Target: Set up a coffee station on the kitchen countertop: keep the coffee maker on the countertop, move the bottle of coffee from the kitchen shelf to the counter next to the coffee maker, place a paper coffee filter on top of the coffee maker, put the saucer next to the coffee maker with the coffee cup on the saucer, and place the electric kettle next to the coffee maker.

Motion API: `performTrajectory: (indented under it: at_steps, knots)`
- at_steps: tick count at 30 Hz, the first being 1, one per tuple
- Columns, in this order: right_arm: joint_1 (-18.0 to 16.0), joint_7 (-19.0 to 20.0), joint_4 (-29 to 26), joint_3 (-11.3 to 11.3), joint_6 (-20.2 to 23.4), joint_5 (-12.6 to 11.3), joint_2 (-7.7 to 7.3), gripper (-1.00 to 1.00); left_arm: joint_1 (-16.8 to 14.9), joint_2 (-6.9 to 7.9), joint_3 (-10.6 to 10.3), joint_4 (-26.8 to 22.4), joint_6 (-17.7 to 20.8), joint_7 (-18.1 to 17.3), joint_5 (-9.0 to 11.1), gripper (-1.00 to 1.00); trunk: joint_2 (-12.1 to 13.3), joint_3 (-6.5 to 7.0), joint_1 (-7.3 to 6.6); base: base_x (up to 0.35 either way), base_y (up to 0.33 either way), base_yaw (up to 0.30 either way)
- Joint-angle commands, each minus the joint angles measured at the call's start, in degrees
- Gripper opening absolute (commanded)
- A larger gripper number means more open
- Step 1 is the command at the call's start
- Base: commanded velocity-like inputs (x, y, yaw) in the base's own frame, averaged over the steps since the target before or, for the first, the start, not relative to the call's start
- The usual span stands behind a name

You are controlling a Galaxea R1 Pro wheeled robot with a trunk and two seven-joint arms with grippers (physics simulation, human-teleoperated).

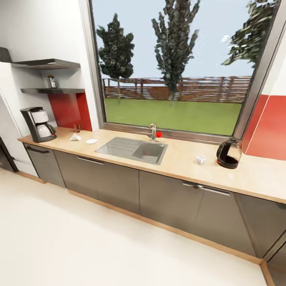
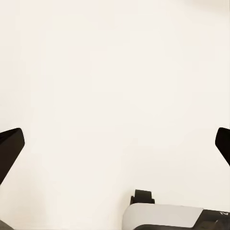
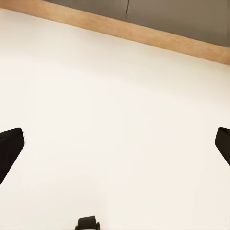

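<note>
Both grippers, left gripper (image 2: 115,143) and right gripper (image 3: 115,143), hang wide open and empty over bare floor, well back from the countertop (image 1: 186,159); coffee maker (image 1: 38,124) sits far left, electric kettle (image 1: 229,153) and coffee cup (image 1: 201,159) far right, nearer the right arm.

We're in a home kitchen: a long pale wooden countertop (image 1: 254,178) runs over grey handle-fronted cabinets (image 1: 171,198), with a steel inset sink (image 1: 133,150) and its faucet (image 1: 152,131) under a big garden window (image 1: 174,67). A black drip coffee maker (image 1: 38,124) stands at the far end, a dark glass kettle (image 1: 229,153) at the other, dark wall shelves (image 1: 51,90) above, and cream floor (image 3: 115,143) lies beneath the right gripper's fingertips (image 3: 9,148)
</note>
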Motion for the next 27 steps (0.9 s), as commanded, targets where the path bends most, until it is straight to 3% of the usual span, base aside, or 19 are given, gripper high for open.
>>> performTrajectory:
  at_steps: [1, 15, 27]
  knots:
    - [0.0, 0.0, 0.0, -0.3, -0.2, 0.6, 0.04, 1.00, -0.1, -0.01, 0.1, 0.1, -0.2, 0.0, 0.1, 1.00, -0.1, -0.13, 0.06, 0.255, 0.047, 0.278]
    - [0.0, 0.0, 0.0, -0.3, -0.2, 0.6, 0.04, 1.00, -0.1, -0.01, 0.1, 0.1, -0.2, 0.1, 0.1, 1.00, -0.1, -0.13, 0.06, 0.307, 0.080, 0.271]
    - [0.0, 0.0, 0.0, -0.2, -0.2, 0.6, 0.04, 1.00, -0.1, -0.01, 0.1, 0.1, -0.2, 0.1, 0.1, 1.00, -0.1, -0.13, 0.06, 0.307, 0.154, 0.055]
